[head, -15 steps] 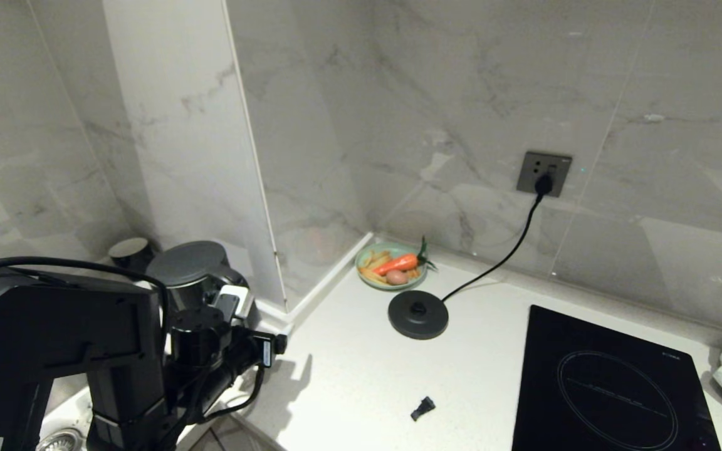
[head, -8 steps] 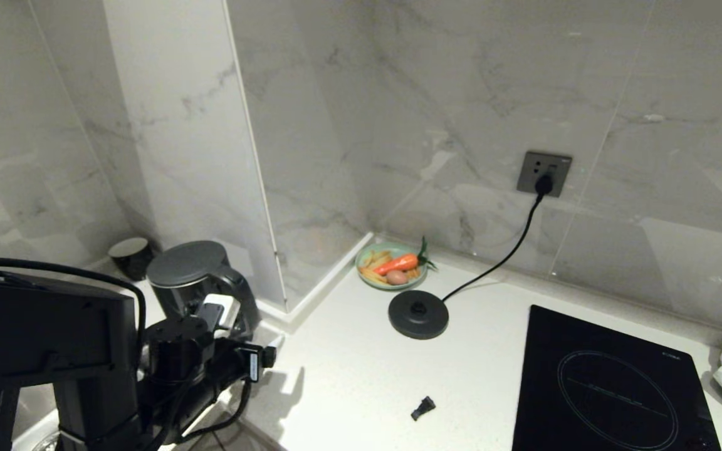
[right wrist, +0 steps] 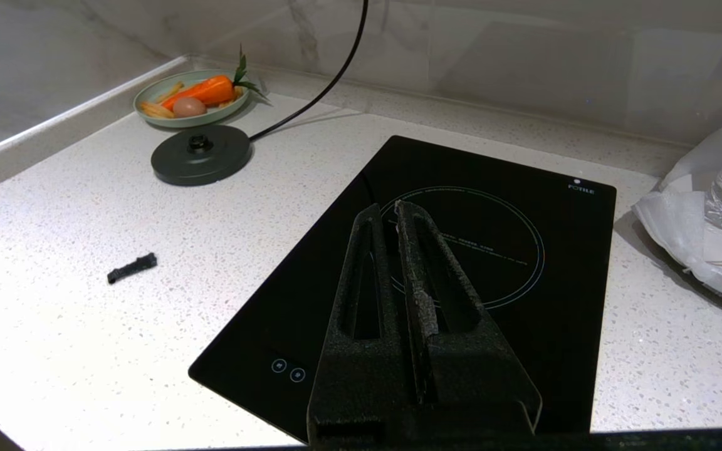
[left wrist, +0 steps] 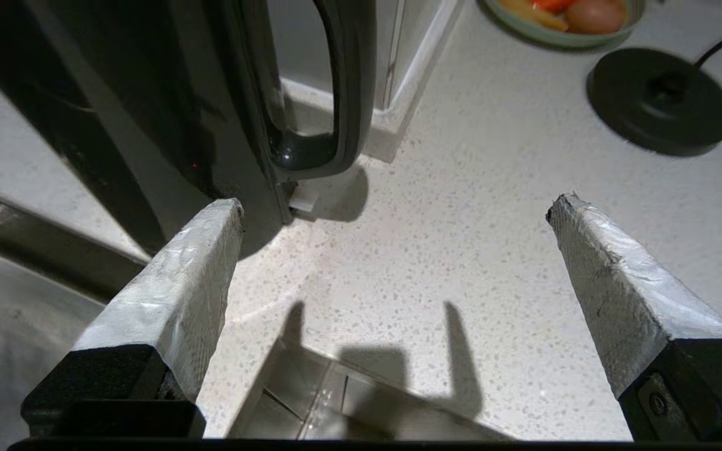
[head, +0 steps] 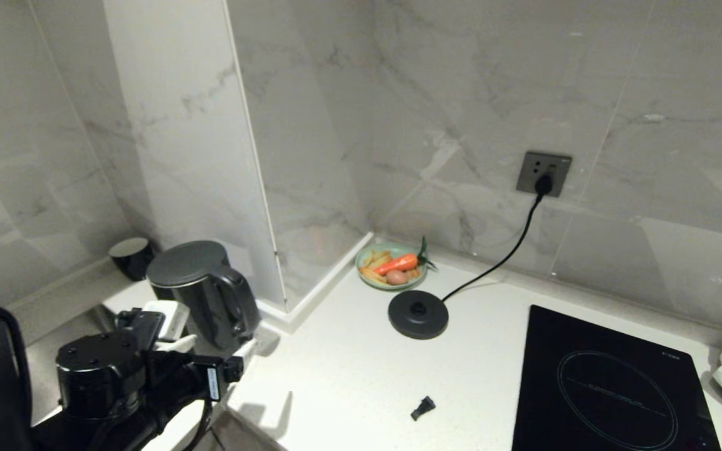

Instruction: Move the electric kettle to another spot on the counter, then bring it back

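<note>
White table point(head: 348, 376) across the lower view. Black hob point(head: 612, 382) at 4 o'clock. Kettle point(head: 201, 294) upright at 9 o'clock by the wall corner, off its base disc point(head: 418, 314). Left gripper point(left wrist: 392, 207) beside the handle, jaws spread wide, empty. Right gripper point(right wrist: 389, 216) above hob, jaws clenched.
</note>
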You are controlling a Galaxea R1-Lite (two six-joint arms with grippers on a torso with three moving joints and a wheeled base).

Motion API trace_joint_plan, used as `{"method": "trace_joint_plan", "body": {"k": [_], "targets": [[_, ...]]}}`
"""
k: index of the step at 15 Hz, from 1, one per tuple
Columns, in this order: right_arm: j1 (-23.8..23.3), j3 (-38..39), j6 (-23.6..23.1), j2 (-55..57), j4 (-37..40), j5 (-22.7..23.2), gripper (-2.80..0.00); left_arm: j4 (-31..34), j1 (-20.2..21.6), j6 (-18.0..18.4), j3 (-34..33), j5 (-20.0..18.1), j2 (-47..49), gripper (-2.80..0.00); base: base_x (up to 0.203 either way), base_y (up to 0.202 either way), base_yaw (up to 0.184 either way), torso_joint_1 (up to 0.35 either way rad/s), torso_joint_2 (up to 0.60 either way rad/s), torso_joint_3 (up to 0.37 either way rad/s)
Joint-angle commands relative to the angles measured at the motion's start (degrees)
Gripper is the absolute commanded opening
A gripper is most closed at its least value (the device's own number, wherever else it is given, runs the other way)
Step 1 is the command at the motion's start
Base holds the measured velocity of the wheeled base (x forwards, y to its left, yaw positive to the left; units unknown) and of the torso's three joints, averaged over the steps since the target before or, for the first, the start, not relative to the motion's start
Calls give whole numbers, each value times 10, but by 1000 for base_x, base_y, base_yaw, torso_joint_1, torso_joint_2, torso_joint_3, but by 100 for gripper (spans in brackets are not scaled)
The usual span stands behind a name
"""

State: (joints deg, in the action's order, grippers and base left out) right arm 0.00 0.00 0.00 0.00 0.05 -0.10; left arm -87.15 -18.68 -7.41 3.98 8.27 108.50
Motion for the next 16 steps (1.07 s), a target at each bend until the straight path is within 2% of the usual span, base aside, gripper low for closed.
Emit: {"method": "trace_joint_plan", "body": {"k": [1,5,7,10,12,14,16], "targets": [[0,0,0,0,0,0,-280,-5,1,-3,-30,14,-100,0,0,0,0,0,0,0],[0,0,0,0,0,0,-280,-5,7,7,-38,93,-203,0,0,0,0,0,0,0],[0,0,0,0,0,0,-280,-5,10,25,-39,106,-245,0,0,0,0,0,0,0],[0,0,1,0,0,0,-280,9,28,120,-38,109,-311,0,0,0,0,0,0,0],[0,0,0,1,0,0,-280,35,64,157,-36,119,-354,0,0,0,0,0,0,0],[0,0,0,0,0,0,-280,86,122,190,-26,146,-399,0,0,0,0,0,0,0],[0,0,1,0,0,0,-280,138,153,206,-14,157,-449,0,0,0,0,0,0,0]]}}
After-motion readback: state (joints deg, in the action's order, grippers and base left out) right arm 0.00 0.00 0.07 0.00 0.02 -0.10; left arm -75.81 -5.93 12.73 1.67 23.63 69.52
